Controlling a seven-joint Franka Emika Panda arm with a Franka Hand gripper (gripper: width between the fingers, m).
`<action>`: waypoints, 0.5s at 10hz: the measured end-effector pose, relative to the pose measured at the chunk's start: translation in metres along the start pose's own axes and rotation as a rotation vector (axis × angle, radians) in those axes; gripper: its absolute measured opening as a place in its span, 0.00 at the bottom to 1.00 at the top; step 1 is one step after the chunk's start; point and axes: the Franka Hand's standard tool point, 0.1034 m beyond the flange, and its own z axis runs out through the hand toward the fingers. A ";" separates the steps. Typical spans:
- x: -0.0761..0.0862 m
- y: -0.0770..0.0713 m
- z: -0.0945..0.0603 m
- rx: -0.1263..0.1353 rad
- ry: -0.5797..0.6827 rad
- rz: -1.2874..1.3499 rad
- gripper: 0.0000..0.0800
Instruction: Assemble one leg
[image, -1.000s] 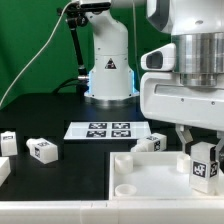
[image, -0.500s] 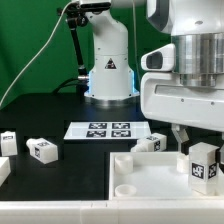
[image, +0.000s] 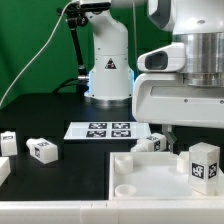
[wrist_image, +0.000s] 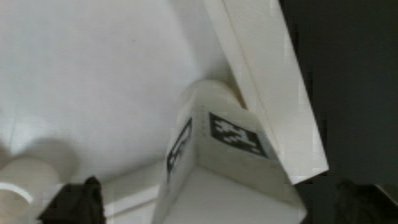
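A leg (image: 203, 163), a small white block with a black-and-white tag, stands upright at the corner of the large white panel (image: 150, 178) on the exterior view's right. My gripper (image: 194, 134) hovers just above it, open, with the dark fingers apart. In the wrist view the leg (wrist_image: 222, 150) stands between the two fingertips (wrist_image: 80, 200), against the panel's raised rim (wrist_image: 263, 70), and touches neither finger. My gripper (wrist_image: 210, 205) holds nothing.
Two more legs (image: 42, 150) (image: 7, 140) lie on the black table at the exterior view's left; another (image: 150, 143) sits behind the panel. The marker board (image: 105, 130) lies in front of the arm's base (image: 108, 72). A white part (image: 3, 170) shows at the left edge.
My gripper has let go of the leg. The leg stays standing in the panel's corner.
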 end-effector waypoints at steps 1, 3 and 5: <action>0.000 0.001 0.000 0.000 0.000 -0.099 0.81; 0.002 0.004 0.000 -0.004 0.001 -0.326 0.81; 0.002 0.004 0.000 -0.008 0.002 -0.505 0.81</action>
